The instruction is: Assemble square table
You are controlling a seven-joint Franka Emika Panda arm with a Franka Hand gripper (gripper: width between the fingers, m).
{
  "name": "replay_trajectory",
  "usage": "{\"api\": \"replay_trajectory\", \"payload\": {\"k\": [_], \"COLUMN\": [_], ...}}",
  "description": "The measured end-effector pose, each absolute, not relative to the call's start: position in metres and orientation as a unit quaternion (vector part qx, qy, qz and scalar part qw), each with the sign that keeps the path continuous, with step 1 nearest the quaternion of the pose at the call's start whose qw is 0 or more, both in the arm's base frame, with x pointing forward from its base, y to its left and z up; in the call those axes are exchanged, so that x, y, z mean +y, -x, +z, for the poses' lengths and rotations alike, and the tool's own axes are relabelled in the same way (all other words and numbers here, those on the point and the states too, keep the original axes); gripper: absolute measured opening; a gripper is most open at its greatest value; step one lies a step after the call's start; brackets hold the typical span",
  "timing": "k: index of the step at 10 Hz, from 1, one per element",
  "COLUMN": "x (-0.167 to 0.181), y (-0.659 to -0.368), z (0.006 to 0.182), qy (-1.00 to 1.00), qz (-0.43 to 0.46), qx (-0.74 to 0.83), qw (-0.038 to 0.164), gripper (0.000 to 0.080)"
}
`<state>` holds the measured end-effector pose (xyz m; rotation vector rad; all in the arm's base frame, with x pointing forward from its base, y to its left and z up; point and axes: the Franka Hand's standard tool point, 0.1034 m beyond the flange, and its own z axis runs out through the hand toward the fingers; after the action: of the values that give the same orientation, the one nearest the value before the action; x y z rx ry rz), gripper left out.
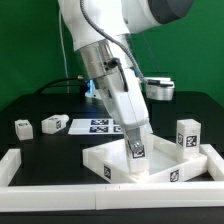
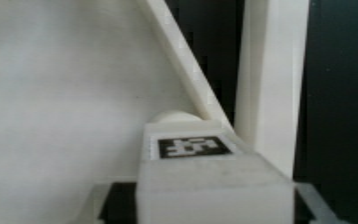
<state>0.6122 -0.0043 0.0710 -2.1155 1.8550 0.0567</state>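
Exterior view: gripper (image 1: 135,143) clamped on a leg (image 1: 137,151), tag facing the camera, the leg's lower end at the slab (image 1: 155,170) (contact unclear). The slab lies near right, set into the corner of the rails (image 1: 50,186). Second leg (image 1: 187,133) stands upright on the slab's far right corner. Two loose legs (image 1: 23,127) lie far left on the table, with the marker board (image 1: 98,125) just right of them. Wrist view: leg (image 2: 194,150) central, tag upward, slab (image 2: 69,100) below it, one of the rails (image 2: 274,70) alongside.
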Motion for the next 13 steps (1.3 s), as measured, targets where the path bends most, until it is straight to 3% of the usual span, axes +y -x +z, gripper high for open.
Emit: {"api": "replay_trajectory", "payload": {"k": [5, 7, 8, 9, 11, 13], "x": [-0.006, -0.004, -0.001, -0.003, 0.011, 0.017], "y": [-0.612, -0.612, -0.61, -0.61, -0.611, -0.611], "z": [0.071, 0.07, 0.07, 0.07, 0.076, 0.077], "qy": [0.753, 0.762, 0.802, 0.856, 0.919, 0.948], "qz": [0.017, 0.016, 0.007, -0.013, -0.028, -0.036], "qx": [0.637, 0.627, 0.576, 0.495, 0.375, 0.297], "qw": [0.162, 0.161, 0.156, 0.148, 0.12, 0.113], "gripper": [0.0295, 0.0543, 0.0543, 0.0628, 0.0643, 0.0649]}}
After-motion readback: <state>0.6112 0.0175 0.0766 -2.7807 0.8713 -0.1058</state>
